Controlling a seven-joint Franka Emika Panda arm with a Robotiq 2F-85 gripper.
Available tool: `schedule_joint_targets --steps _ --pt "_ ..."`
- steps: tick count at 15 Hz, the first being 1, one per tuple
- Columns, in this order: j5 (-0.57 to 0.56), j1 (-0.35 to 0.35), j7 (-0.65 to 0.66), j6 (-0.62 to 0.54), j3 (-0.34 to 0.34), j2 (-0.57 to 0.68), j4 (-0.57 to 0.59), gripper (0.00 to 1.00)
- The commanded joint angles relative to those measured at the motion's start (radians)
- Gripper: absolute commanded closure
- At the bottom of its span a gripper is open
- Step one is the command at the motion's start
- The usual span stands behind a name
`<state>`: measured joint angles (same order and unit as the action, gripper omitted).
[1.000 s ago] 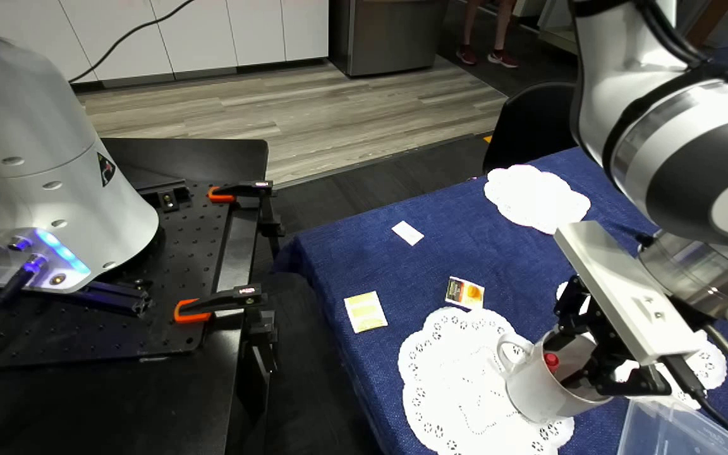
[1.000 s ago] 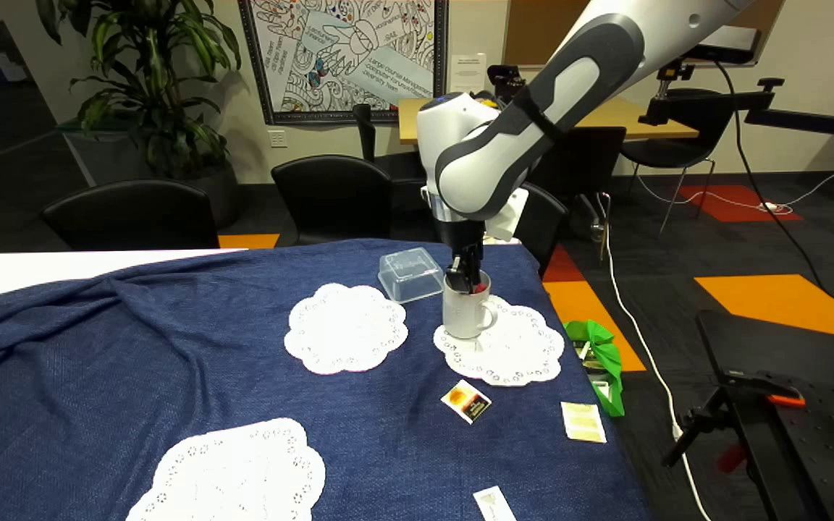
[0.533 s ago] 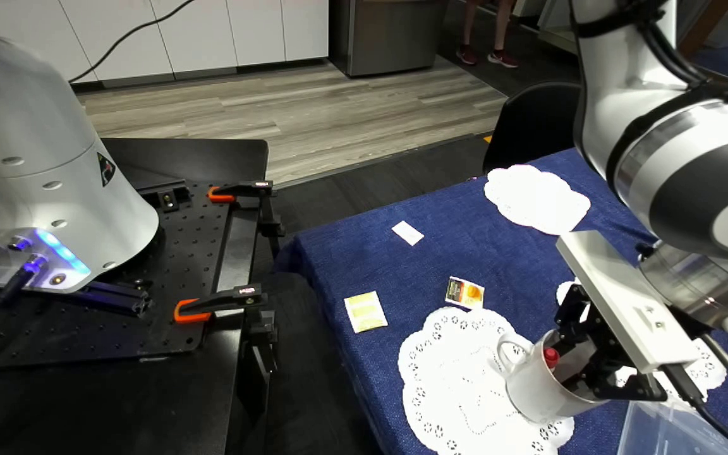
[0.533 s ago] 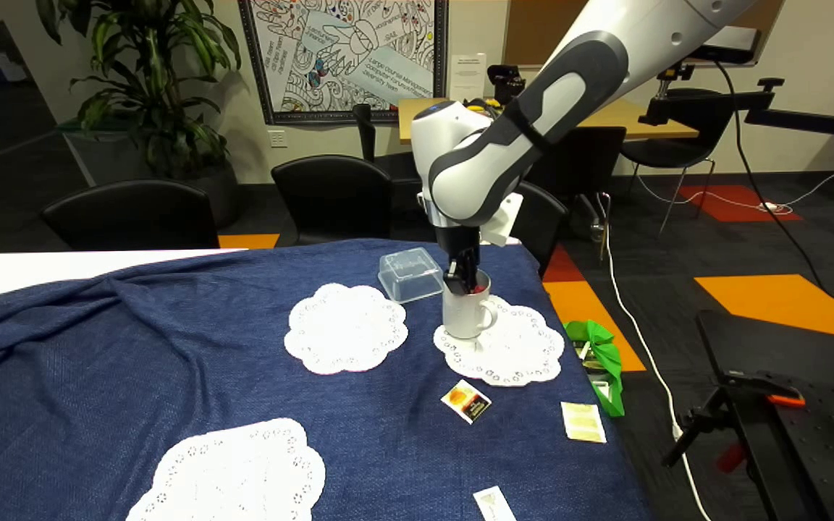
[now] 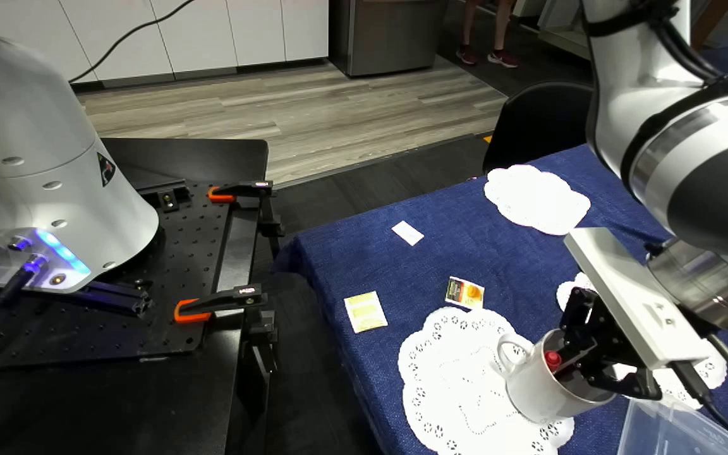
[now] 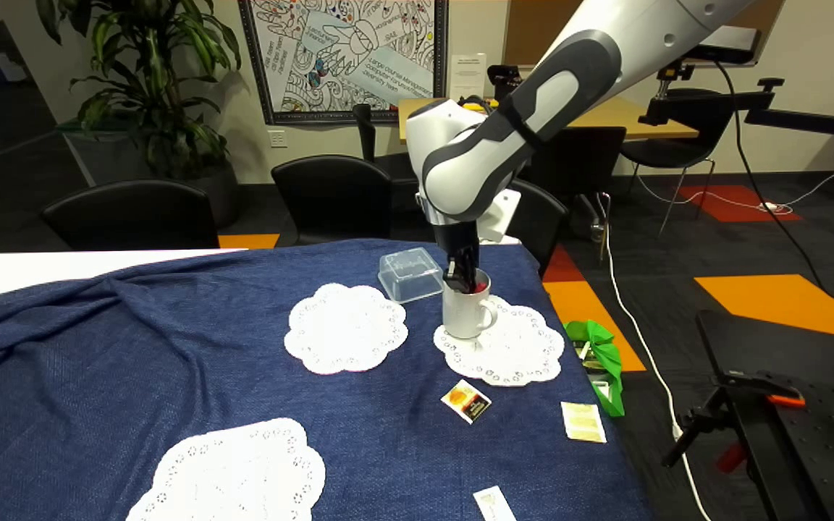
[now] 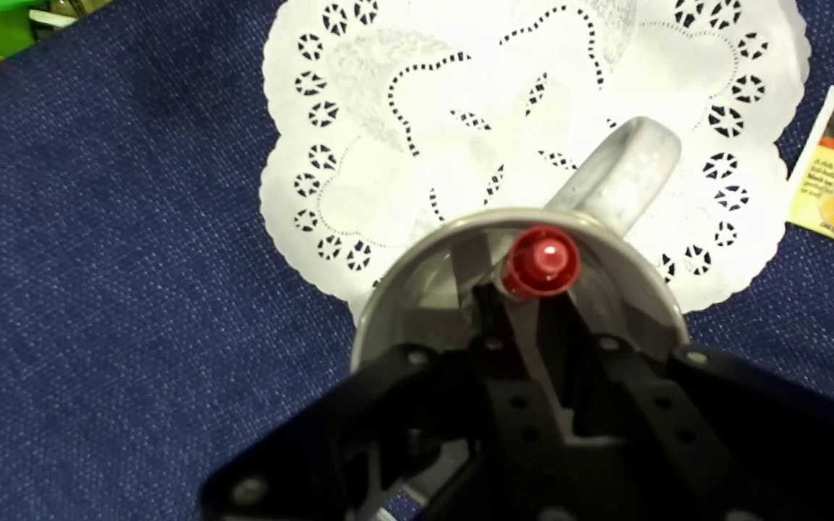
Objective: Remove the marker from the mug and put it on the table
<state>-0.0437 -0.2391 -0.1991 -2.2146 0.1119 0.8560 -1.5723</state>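
The white mug (image 5: 538, 390) stands upright on a lace doily on the navy-cloth table (image 6: 395, 449), its handle toward the doily's middle. It also shows in the wrist view (image 7: 620, 174). The marker stands leaning inside the mug; its red end (image 7: 541, 262) shows near the handle-side rim, and most of its body is hidden. The red end also shows in both exterior views (image 5: 552, 361) (image 6: 480, 287). My gripper (image 7: 522, 300) reaches down into the mug. Its fingers are close together, about a marker's width apart, with their tips just below the red end, against the marker.
A doily (image 6: 511, 347) lies under the mug, with another doily (image 6: 346, 328) beside it. A clear plastic box (image 6: 410, 275) stands close to the mug. A tea packet (image 6: 466, 401) and a yellow packet (image 6: 583, 422) lie nearby. A black workbench (image 5: 200, 253) stands apart.
My gripper's fingers have come together inside the mug, beside the marker. The arm has shifted slightly. The marker's red end has moved very slightly; the mug has stayed in place.
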Motion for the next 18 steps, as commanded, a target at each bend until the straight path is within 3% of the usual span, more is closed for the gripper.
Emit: schedule_joint_targets --steps 1,10,18 --pt "0.027 -0.01 0.036 0.055 -0.007 -0.018 0.014 0.96" --pt "0.036 -0.004 0.08 0.138 0.012 -0.119 -0.034 0.96" --pt "0.023 0.006 0.063 0.093 0.015 -0.304 -0.15 0.96"
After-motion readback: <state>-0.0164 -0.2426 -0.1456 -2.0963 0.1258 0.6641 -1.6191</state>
